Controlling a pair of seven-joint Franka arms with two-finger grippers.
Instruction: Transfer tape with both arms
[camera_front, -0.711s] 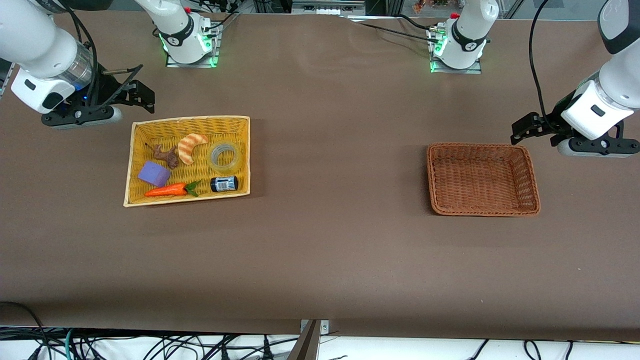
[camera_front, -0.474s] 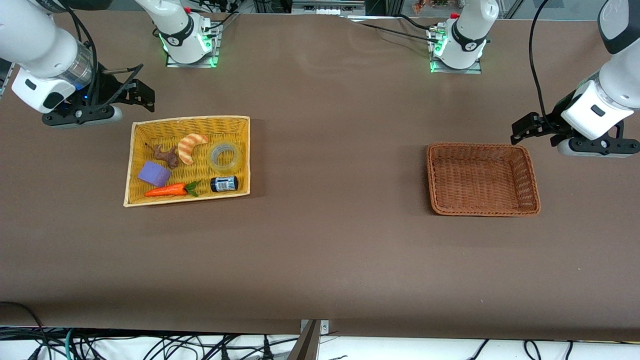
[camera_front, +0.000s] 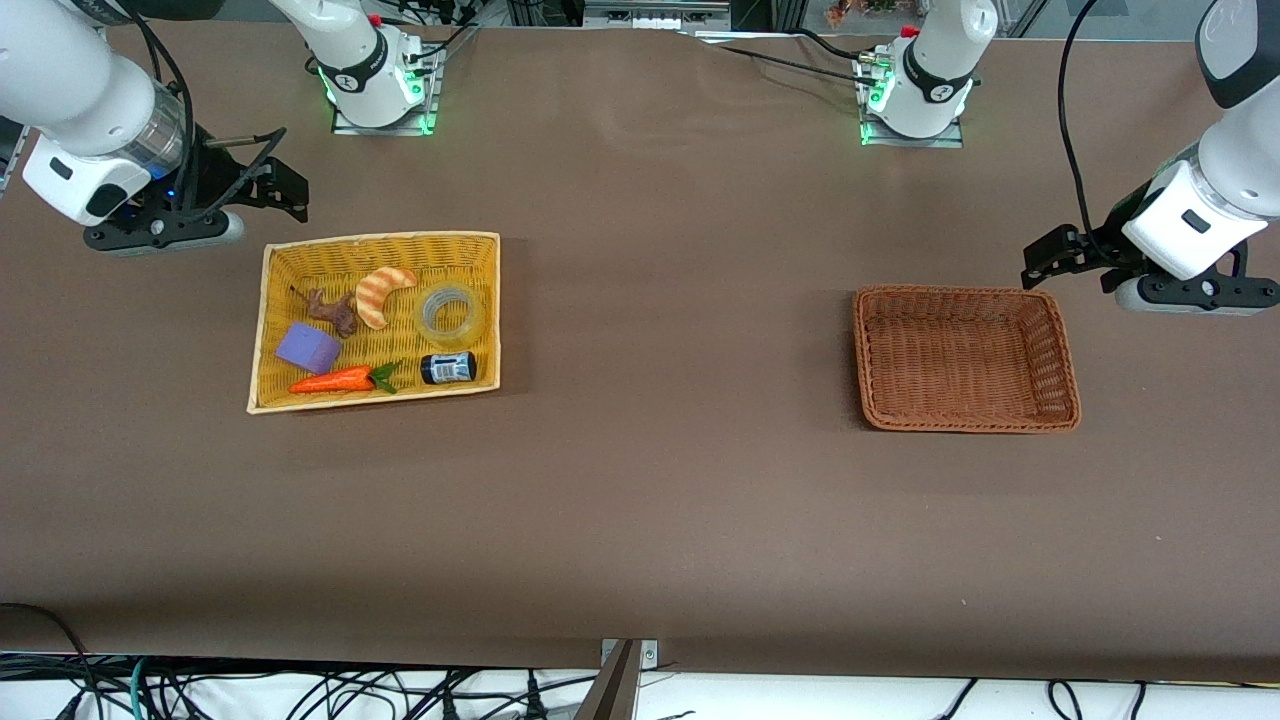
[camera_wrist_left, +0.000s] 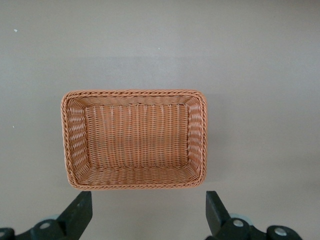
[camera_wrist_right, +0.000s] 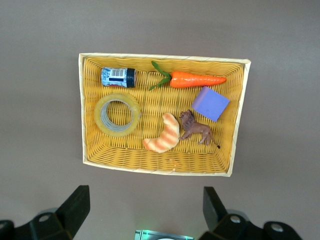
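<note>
The tape (camera_front: 450, 312), a translucent yellowish ring, lies flat in the yellow wicker basket (camera_front: 380, 239) at the right arm's end of the table, beside a black jar with a blue label (camera_front: 447, 367). It also shows in the right wrist view (camera_wrist_right: 117, 114). My right gripper (camera_front: 293, 195) is open and empty, up over the table just off the yellow basket's corner toward the robot bases; its fingertips frame bare table in the right wrist view (camera_wrist_right: 145, 197). My left gripper (camera_front: 1040, 262) is open and empty over the table beside the brown basket; it also shows in the left wrist view (camera_wrist_left: 148, 200).
The yellow basket (camera_wrist_right: 165, 56) also holds a croissant (camera_front: 383, 293), a brown lion figure (camera_front: 333, 310), a purple block (camera_front: 307, 347) and a carrot (camera_front: 335, 381). An empty brown wicker basket (camera_front: 960, 291) sits at the left arm's end, also in the left wrist view (camera_wrist_left: 132, 93).
</note>
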